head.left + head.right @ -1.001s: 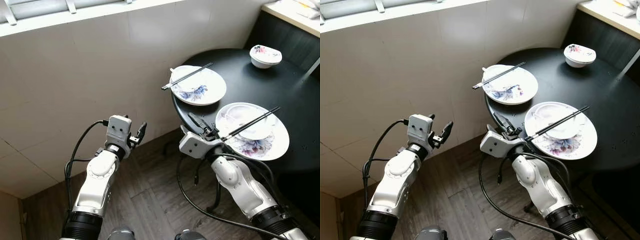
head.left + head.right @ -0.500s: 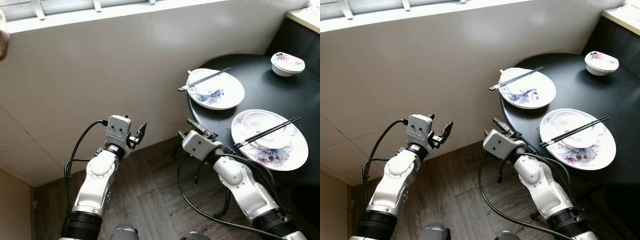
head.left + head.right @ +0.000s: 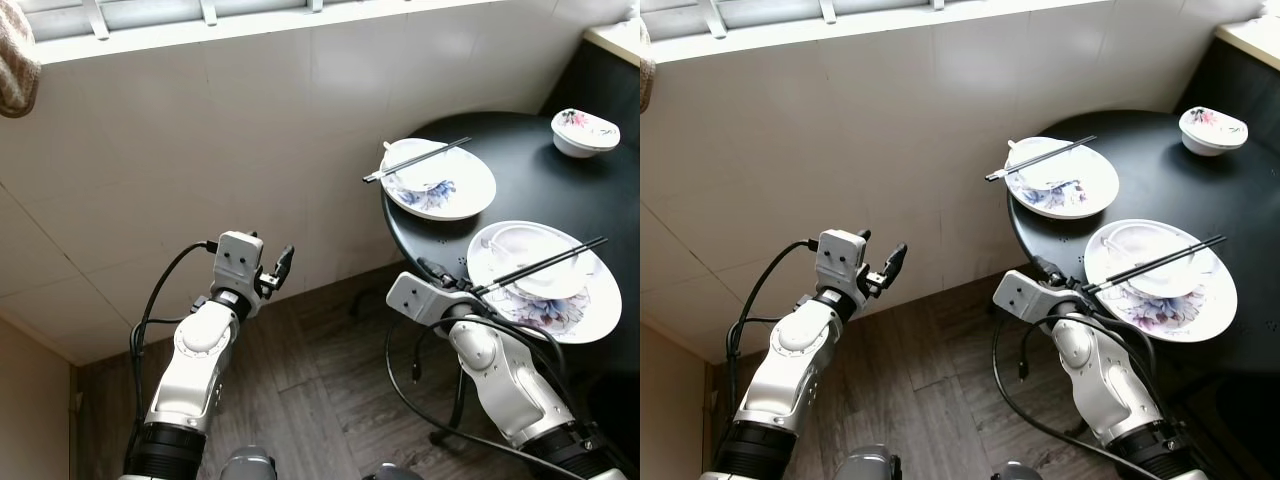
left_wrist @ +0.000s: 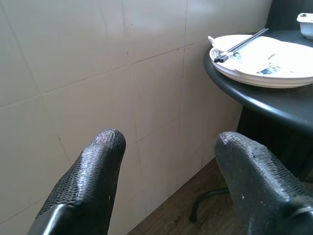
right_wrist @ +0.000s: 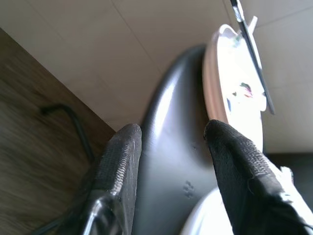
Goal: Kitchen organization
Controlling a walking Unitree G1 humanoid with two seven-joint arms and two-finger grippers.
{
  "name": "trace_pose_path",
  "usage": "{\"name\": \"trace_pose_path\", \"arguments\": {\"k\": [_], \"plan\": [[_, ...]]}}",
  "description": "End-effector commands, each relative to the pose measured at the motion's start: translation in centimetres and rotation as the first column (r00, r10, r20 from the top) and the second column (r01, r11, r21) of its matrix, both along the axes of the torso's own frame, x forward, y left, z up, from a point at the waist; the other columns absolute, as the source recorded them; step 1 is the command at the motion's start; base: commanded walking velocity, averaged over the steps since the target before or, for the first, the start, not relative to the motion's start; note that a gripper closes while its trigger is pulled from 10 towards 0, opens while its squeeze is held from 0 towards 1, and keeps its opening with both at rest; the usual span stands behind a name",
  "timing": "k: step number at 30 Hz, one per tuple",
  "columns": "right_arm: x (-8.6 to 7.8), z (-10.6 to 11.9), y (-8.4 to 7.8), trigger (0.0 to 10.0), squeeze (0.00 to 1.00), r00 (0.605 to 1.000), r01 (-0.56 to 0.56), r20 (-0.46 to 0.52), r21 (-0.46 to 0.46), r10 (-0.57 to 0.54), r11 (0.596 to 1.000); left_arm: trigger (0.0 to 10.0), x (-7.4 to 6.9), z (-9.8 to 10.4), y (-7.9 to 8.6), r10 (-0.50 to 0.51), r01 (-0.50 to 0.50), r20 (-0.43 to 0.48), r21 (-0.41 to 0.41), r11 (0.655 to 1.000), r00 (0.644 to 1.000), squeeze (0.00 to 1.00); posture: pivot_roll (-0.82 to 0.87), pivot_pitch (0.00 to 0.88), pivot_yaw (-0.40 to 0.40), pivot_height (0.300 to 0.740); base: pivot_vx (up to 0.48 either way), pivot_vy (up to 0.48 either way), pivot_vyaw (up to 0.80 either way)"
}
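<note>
Black and round, the desk stands against a pale tiled wall at the robot's right, over a dark wood-plank floor. On it lie two white plates with blue floral print: the farther plate near the wall and the nearer plate close to the desk's front edge, each carrying a small white bowl and a pair of black chopsticks laid across it, the far chopsticks and the near chopsticks. A small white flowered bowl sits apart at the back of the desk. The right gripper is at the desk's rim just beside the nearer plate, its fingers spread with nothing between them, pointing along the black surface toward the farther plate. The left gripper is held up well apart from the desk, facing the tiled wall, fingers also spread and empty. A striped cloth hangs at the upper left by the window sill
</note>
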State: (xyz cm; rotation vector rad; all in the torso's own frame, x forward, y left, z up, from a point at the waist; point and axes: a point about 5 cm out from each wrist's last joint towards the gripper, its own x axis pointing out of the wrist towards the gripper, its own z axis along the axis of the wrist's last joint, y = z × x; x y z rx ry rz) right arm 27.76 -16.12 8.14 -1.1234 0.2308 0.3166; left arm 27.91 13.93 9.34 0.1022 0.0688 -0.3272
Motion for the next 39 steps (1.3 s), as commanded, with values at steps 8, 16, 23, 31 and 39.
{"name": "trace_pose_path", "arguments": {"k": [8,16,23,31,39], "plan": [[-0.1,0.6,-1.2,10.0,0.0,0.993,0.118,0.038,-0.055,-0.116,0.991,10.0,-0.2,-0.6,-0.1,-0.003,0.002,-0.028,-0.011,1.0,1.0,0.0,0.07,0.0,-0.03,0.74,0.0,0.0,0.0],[-0.5,0.3,-0.7,10.0,0.0,0.993,0.121,0.019,-0.049,-0.12,0.991,10.0,-0.3,-0.8,-0.2,-0.006,0.005,-0.034,-0.014,1.0,0.999,0.0,0.07,0.0,-0.032,0.74,0.0,0.0,0.0],[-0.8,0.3,-1.5,10.0,0.0,0.987,0.16,0.014,-0.064,-0.159,0.985,10.0,-0.2,-0.8,-0.2,-0.005,0.005,-0.038,-0.018,1.0,0.999,0.0,0.07,0.0,-0.032,0.74,0.0,0.0,0.0],[-0.8,0.6,-2.4,10.0,0.0,0.978,0.21,0.035,-0.083,-0.208,0.974,10.0,-0.2,-0.8,-0.3,-0.006,0.006,-0.039,-0.021,1.0,0.999,0.0,0.06,0.0,-0.032,0.74,0.0,0.0,0.0],[-0.7,0.6,-2.8,10.0,0.0,0.976,0.214,0.077,-0.138,-0.205,0.967,10.0,-0.1,-0.9,-0.3,-0.007,0.006,-0.044,-0.025,1.0,0.999,0.0,0.06,0.0,-0.031,0.74,0.0,0.0,0.0]]}}
